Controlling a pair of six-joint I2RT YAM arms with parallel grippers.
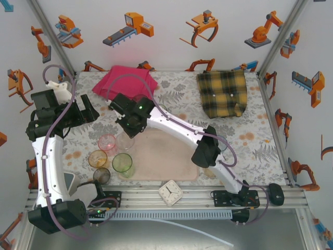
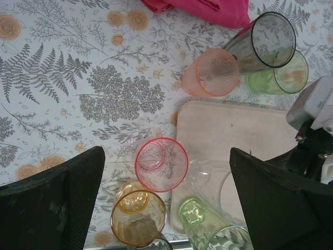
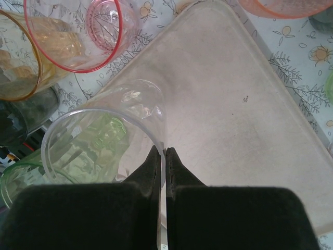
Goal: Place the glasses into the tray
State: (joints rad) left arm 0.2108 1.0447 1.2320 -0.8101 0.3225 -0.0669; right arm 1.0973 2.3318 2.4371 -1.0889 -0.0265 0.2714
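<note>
- right claw [image 3: 162,154] pressed together on the rim of a clear glass [image 3: 104,135]. the glass is upright at the left edge of the tray [image 3: 229,104]; cannot tell if its base is set down
- tray is pale pink with a low rim and rounded corners
- on the desk just off the tray's left edge: pink glass [image 2: 161,164], amber glass [image 2: 138,217], smoky glass [image 1: 101,175]
- green glass [image 2: 208,226] is at the tray's edge; cannot tell if it's on or off
- past the tray's far-left corner, bunched close: peach glass [image 2: 210,72], tall smoky glass [image 2: 263,41], second green glass [image 2: 281,75]
- left claw [image 1: 86,112] spread wide, gripping nothing, above the desk left of the pink glass
- desk [image 1: 250,140] has a white cover with fern and flower print
- pink cloth [image 1: 125,79] and yellow-black plaid cloth [image 1: 222,94] lie along the far edge; white clock [image 1: 170,191] sits at the near rail
- white walls with orange robot stickers
</note>
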